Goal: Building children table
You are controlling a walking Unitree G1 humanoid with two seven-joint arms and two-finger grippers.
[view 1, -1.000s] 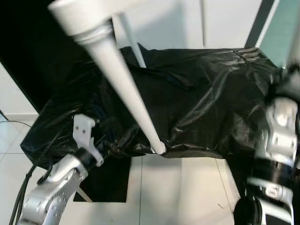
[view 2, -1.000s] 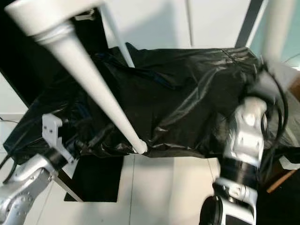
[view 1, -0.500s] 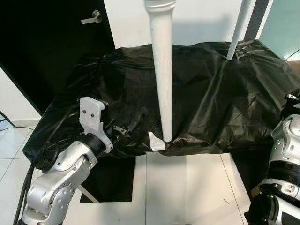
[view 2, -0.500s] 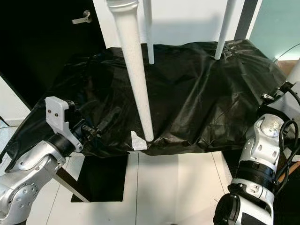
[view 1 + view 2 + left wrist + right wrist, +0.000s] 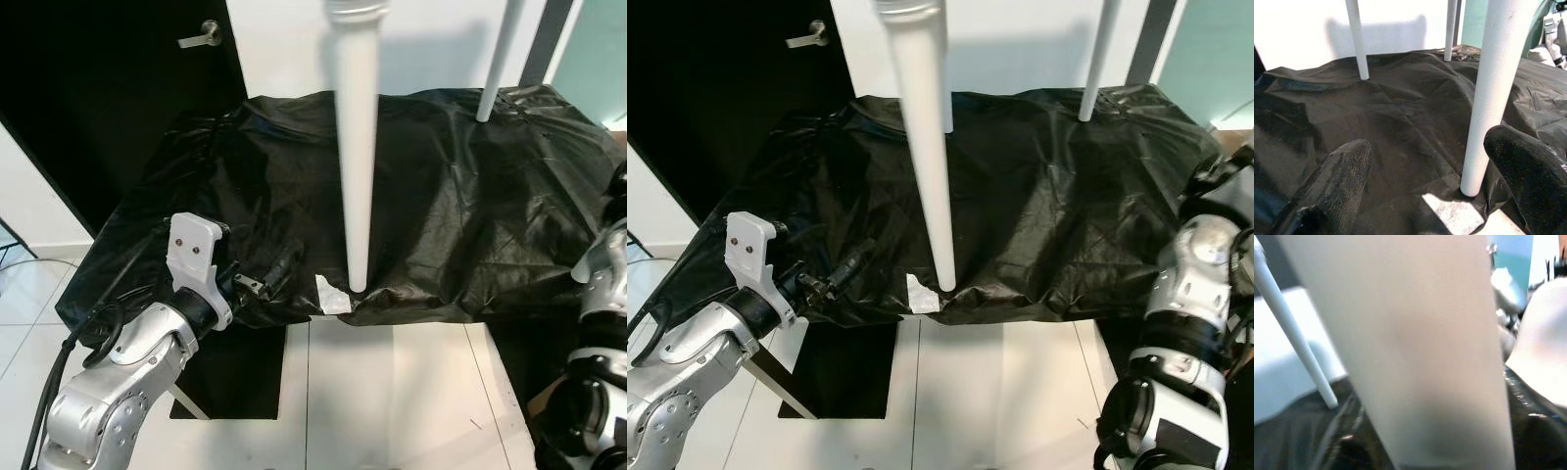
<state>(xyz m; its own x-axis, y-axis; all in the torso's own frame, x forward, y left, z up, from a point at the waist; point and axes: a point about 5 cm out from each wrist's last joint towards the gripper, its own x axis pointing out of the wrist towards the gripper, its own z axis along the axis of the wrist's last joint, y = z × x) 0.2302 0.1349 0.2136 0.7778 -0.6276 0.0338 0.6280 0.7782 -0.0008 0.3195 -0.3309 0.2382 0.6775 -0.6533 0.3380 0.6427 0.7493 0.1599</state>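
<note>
Left gripper [image 5: 269,279] now higher, spread beside upright table leg [image 5: 355,157].

— What is standing on the plastic sheet [image 5: 460,225]?

— Table legs are standing on it: the nearest leg [image 5: 356,147] is resting at the front edge, just beside a paper scrap [image 5: 331,296] lying to its left. Another leg [image 5: 497,61] is standing at the back right, a third leg [image 5: 1357,39] at the back.

— And the arms?

— The left gripper [image 5: 266,281] is hovering over the sheet's front left part, left of the nearest leg. The right arm [image 5: 1195,284] is sitting beside the sheet's right edge. A door handle [image 5: 197,36] is showing behind, at left.
</note>
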